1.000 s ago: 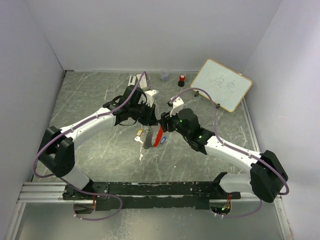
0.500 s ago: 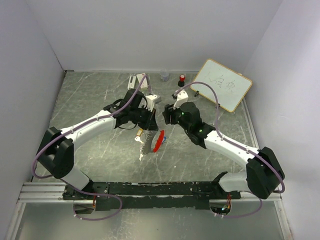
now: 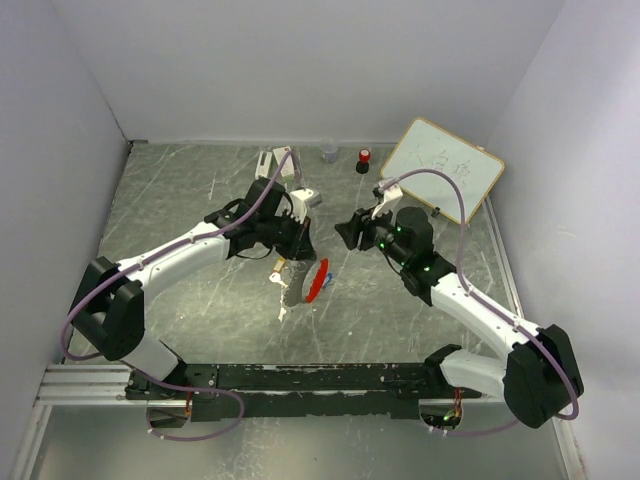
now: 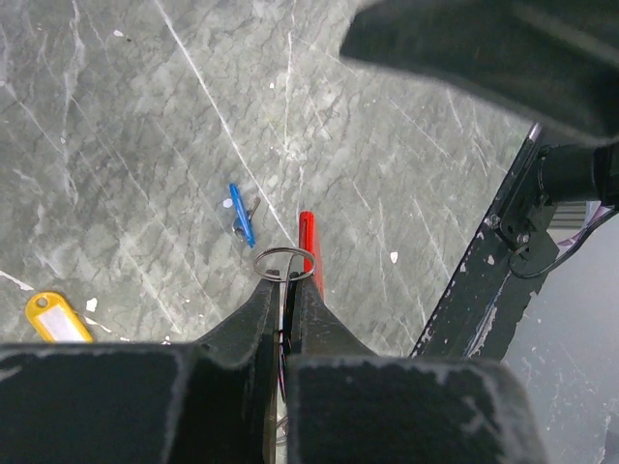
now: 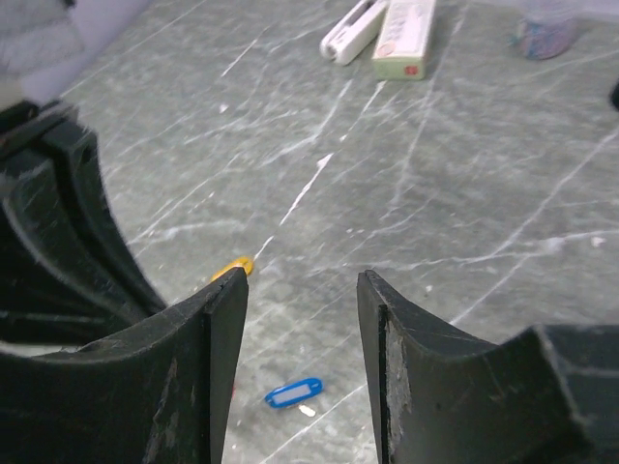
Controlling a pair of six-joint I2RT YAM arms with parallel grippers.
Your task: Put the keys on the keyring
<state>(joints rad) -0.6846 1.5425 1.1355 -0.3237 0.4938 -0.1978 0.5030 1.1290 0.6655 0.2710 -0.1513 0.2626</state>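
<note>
Currently, left gripper (image 4: 283, 290) clamped on wire loop of red-tagged keyring (image 4: 309, 246), right gripper (image 5: 302, 295) jaws apart, empty, blue tab (image 5: 293, 392) on table below it.

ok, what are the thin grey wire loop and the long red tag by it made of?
The thin grey wire loop looks like metal, bare and slightly shiny; it holds a fine, even round outline. The long red tag is probably plastic, smooth and glossy, with uniform bright colour.

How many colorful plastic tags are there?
3: red tag at the ring the left gripper pinches; blue tag and yellow tag lying apart on the table. More may hide.
</note>
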